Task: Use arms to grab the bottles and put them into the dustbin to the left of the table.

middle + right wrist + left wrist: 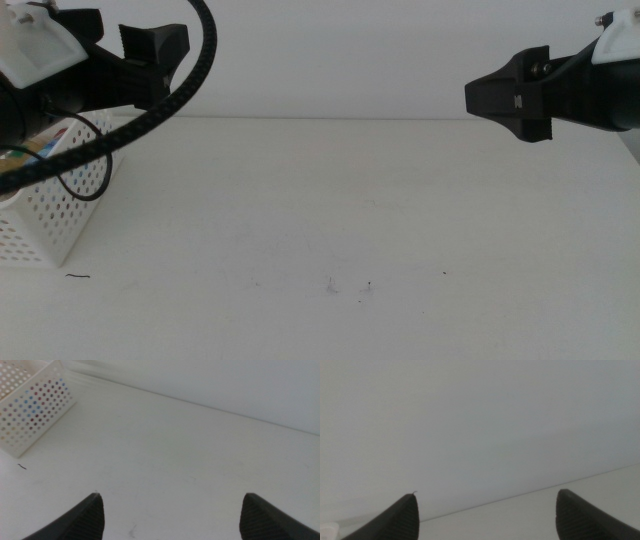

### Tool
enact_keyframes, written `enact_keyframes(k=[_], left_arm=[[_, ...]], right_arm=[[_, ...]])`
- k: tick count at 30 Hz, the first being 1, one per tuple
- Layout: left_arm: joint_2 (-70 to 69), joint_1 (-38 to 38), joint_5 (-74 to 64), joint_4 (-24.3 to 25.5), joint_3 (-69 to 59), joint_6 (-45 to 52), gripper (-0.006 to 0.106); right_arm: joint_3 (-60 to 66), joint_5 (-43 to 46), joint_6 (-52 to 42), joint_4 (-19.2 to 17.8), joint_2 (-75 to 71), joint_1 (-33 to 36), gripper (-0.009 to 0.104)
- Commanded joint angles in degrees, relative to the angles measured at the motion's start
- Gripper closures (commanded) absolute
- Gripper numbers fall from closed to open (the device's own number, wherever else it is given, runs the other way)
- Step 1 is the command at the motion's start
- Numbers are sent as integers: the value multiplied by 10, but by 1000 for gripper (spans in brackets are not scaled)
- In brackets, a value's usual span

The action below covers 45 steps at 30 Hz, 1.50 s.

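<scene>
Hovering above our white perforated plastic dustbin (45, 215) at the wide white tabletop's (350, 220) left edge, our left gripper (485, 515) spreads wide, empty. Our right gripper (170, 515) hangs over the table's right side, equally wide, empty. Coloured items show faintly through the bin's holes.

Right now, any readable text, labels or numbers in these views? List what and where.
None readable.
Right gripper: small pale marking on its dark housing, too small to read.
Dustbin: colours show through the holes, contents too blurred to read.
Left gripper and table: no text.
</scene>
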<state>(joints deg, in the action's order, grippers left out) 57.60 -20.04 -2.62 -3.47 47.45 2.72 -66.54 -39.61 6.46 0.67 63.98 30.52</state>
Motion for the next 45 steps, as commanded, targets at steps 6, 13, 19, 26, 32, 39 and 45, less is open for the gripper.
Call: enact_keyframes(k=[6, 13, 19, 26, 32, 39, 45], left_arm=[[-2, 1, 7, 1, -3, -7, 7], [-93, 22, 4, 1, -58, -7, 7], [-236, 90, 22, 13, -193, -7, 7], [-434, 166, 26, -5, -363, -7, 7], [-531, 177, 35, -16, -439, -7, 7], [-576, 177, 15, -16, -474, -7, 7], [-576, 177, 12, -16, -474, -7, 7]], right_arm=[[23, 18, -3, 10, -22, -24, 3], [135, 126, -3, 6, -134, -183, 3], [302, 187, -3, 60, -332, -295, 3], [507, 221, -3, -99, -573, -298, 3], [616, 219, -3, -69, -640, -298, 3], [665, 294, -3, -92, -640, -300, 3], [665, 293, -3, -94, -640, -300, 3]])
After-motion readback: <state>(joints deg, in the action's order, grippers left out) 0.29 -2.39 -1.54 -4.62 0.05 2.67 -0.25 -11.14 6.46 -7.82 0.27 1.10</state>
